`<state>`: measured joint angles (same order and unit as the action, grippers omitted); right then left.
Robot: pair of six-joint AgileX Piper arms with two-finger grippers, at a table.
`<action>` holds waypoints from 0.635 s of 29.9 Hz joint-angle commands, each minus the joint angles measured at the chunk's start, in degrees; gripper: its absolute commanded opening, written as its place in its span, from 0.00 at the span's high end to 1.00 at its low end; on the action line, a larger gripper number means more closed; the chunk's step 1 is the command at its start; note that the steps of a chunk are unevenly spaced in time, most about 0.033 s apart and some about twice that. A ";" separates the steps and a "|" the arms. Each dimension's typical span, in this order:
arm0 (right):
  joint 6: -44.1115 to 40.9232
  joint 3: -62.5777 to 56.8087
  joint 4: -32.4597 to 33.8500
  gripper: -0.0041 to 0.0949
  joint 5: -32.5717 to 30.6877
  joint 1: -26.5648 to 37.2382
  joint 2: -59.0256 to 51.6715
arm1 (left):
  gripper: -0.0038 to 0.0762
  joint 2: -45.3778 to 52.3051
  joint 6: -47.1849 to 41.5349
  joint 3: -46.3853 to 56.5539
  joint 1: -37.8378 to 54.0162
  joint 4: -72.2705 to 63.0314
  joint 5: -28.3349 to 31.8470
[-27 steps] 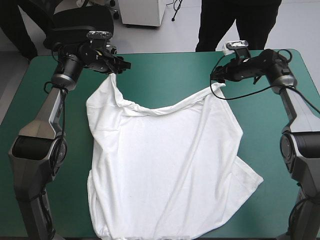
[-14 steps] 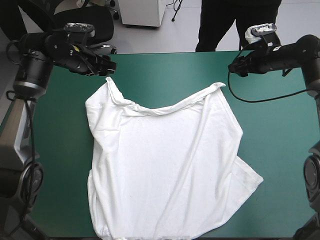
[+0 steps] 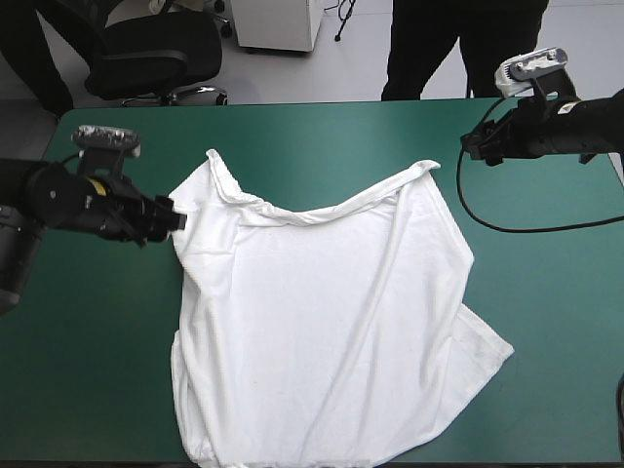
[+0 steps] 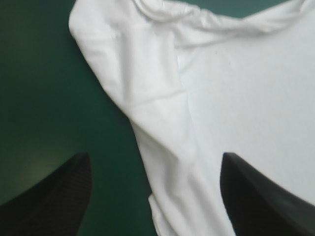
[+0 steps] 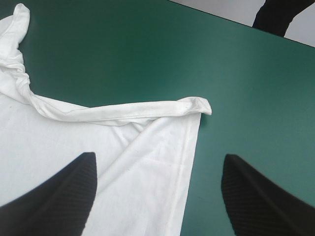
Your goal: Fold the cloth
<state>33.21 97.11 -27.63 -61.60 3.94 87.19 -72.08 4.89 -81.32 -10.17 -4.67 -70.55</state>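
From the high view I see the T-shirt [image 3: 322, 312] spread out on the teal-green cover [image 3: 546, 292], roughly mid-table. Its near hem lies at the table's near edge. Its far edge is a rolled band [image 3: 322, 213] sagging between two corners that point toward the far edge. The cloth is mostly flat, with long creases and one corner poking out toward the table's right side. My left gripper [image 3: 168, 220] is raised well above the table at the shirt's left edge, just short of the far-left corner. My right gripper [image 3: 475, 146] is beyond the far-right corner, near it but apart from the cloth. From up here I cannot tell how either pair of jaws stands.

The left wrist view settles it for that arm: the black fingers [image 4: 54, 196] are spread wide with nothing pinched. The shirt's left edge runs between them, white cloth toward one finger and bare cover toward the other. Neither finger touches the fabric.

In the right wrist view the fingers [image 5: 49, 196] are likewise wide apart and hold nothing. Ahead of them lies the rolled far edge, ending in the far-right corner [image 5: 202, 105], with open cover beyond it.
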 commanded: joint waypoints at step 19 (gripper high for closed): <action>-1.48 1.20 5.95 0.28 1.67 -1.29 -3.04 | 0.29 -2.02 -2.02 31.95 -4.19 0.69 14.44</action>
<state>31.80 97.05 -20.70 -62.62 2.72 86.62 -73.26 3.55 -49.37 -14.15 -3.85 -59.61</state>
